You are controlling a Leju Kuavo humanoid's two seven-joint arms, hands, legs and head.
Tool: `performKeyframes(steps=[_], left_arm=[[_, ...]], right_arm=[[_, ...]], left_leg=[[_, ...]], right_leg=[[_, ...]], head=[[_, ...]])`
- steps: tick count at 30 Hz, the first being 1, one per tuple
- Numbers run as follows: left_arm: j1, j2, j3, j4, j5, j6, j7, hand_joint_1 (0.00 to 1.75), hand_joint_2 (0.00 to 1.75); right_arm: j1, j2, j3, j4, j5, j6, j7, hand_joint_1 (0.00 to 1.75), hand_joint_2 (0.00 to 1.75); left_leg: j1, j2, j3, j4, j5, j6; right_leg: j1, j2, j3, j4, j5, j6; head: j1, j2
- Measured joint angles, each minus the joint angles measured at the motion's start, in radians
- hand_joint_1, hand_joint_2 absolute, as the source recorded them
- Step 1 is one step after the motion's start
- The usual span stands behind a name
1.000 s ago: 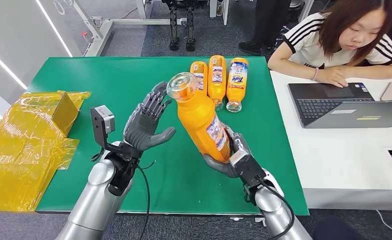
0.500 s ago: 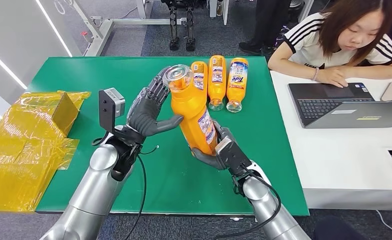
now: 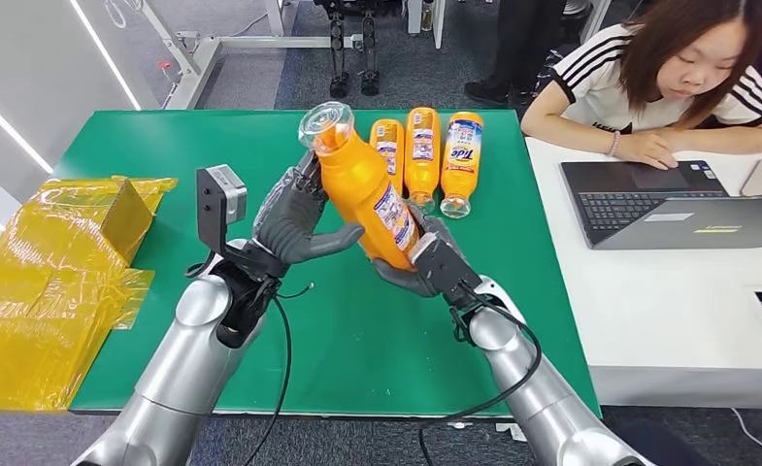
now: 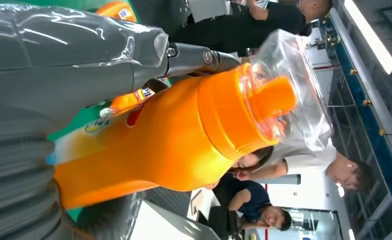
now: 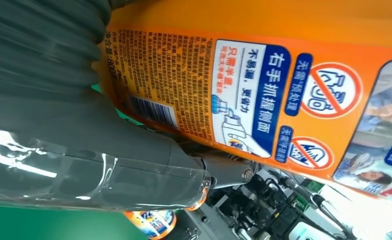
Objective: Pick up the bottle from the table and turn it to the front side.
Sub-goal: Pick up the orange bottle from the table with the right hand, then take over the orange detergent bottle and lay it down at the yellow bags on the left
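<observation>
Both hands carry the orange detergent bottle (image 3: 362, 189) above the green worktop (image 3: 163, 146): right hand (image 3: 425, 264) grips its base, left hand (image 3: 294, 218) rests open against its upper part, likely to rotate the label forward.

Right hand (image 5: 84, 145) grips orange bottle (image 5: 263, 30); back label (image 5: 243, 105) faces camera
</observation>
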Motion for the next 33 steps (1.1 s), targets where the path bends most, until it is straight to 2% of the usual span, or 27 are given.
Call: performKeyframes(steps=[11, 18, 30, 31, 33], left_arm=[[-0.038, -0.008, -0.027, 0.017, -0.002, -0.011, 0.016, 0.00, 1.75], [-0.077, -0.019, -0.034, 0.065, -0.079, 0.083, 0.007, 0.00, 1.75], [-0.130, -0.016, -0.029, 0.213, -0.143, 0.156, -0.004, 0.00, 1.75], [-0.132, -0.016, -0.026, 0.229, -0.135, 0.148, -0.004, 0.17, 1.75], [-0.132, -0.017, -0.019, 0.252, -0.112, 0.123, -0.001, 1.04, 1.75]], right_arm=[[-0.038, 0.025, 0.009, 0.023, 0.024, -0.023, 0.033, 1.75, 1.75], [-0.045, 0.043, 0.030, 0.030, 0.062, -0.043, 0.040, 1.75, 1.75], [-0.048, 0.046, 0.066, 0.038, 0.086, -0.049, 0.047, 1.75, 1.75], [-0.047, 0.046, 0.069, 0.039, 0.086, -0.049, 0.048, 1.75, 1.75], [-0.046, 0.046, 0.072, 0.041, 0.086, -0.050, 0.052, 1.75, 1.75]], left_leg=[[0.000, 0.000, 0.000, 0.000, 0.000, 0.000], [0.000, 0.000, 0.000, 0.000, 0.000, 0.000], [0.000, -0.001, -0.001, 0.000, 0.000, 0.000], [0.000, 0.000, -0.001, 0.000, 0.000, 0.000], [0.000, 0.000, 0.000, 0.000, 0.000, 0.000]], right_leg=[[0.000, 0.000, 0.000, 0.000, 0.000, 0.000], [0.000, 0.000, 0.000, 0.000, 0.000, 0.000], [0.000, 0.000, 0.000, 0.000, 0.000, 0.000], [0.000, 0.000, 0.000, 0.000, 0.000, 0.000], [0.000, 0.000, 0.000, 0.000, 0.000, 0.000]], head=[[0.000, 0.000], [0.000, 0.000], [0.000, 0.000], [0.000, 0.000], [0.000, 0.000]])
